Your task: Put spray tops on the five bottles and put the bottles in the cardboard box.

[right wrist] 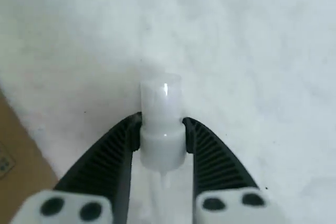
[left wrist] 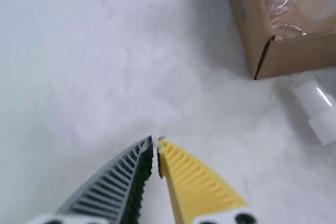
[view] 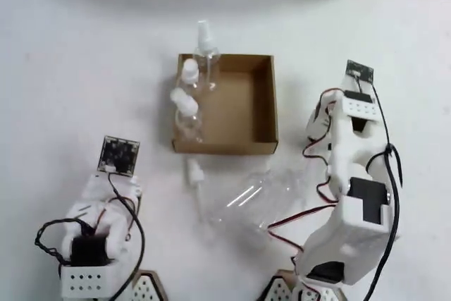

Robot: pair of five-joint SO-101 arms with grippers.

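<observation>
The right gripper (right wrist: 161,123) pinches a white spray top (right wrist: 161,100) between its two black ribbed fingers. One finger sits on each side of the top's lower collar, and its rounded cap points away from the wrist over the white table (view: 84,68). At the edge of the right wrist view, a brown wall of the cardboard box (view: 262,107) carries a small dark print too blurred to read. The left gripper (left wrist: 156,142) is pressed together with nothing between its fingers. Its grey finger and yellow finger meet at their tips just above bare table, near the box's nearest corner but apart from it. Small dark marks on the box's outer wall in the left wrist view are too small to read. The box stands open in the middle of the table between the two arms. Three capped bottles (view: 188,119), clear with white tops, are lined up along the wall on the left arm's side, and the rest of the box floor is bare cardboard. Just outside the box's near wall, a loose spray top rests on its side on the table, its white head close to the box corner. A clear bottle (view: 285,177) lies beside it towards the right arm; its neck end is hard to make out.
</observation>
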